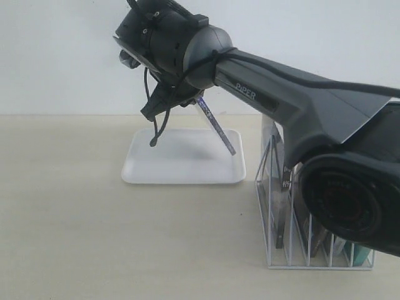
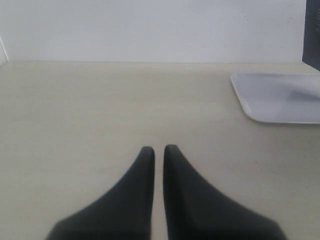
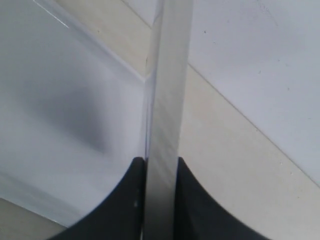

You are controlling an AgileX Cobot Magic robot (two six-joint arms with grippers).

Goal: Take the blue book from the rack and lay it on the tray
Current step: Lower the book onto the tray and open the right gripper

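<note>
In the exterior view the blue book (image 1: 219, 128) shows edge-on as a thin slanted strip over the right part of the white tray (image 1: 156, 165). Its lower end is near the tray's right rim; whether it touches is unclear. My right gripper (image 1: 190, 97) is shut on the book's upper end. In the right wrist view the fingertips (image 3: 137, 172) clamp the grey page edge of the book (image 3: 167, 100), with the tray (image 3: 60, 100) beneath. My left gripper (image 2: 158, 148) is shut on nothing, low over the bare table, with the tray (image 2: 280, 97) off to one side.
The white wire rack (image 1: 270, 206) stands at the front right with a grey-black book (image 1: 282, 206) and others in its slots, partly hidden by the right arm (image 1: 300, 106). A pale wall runs behind the table.
</note>
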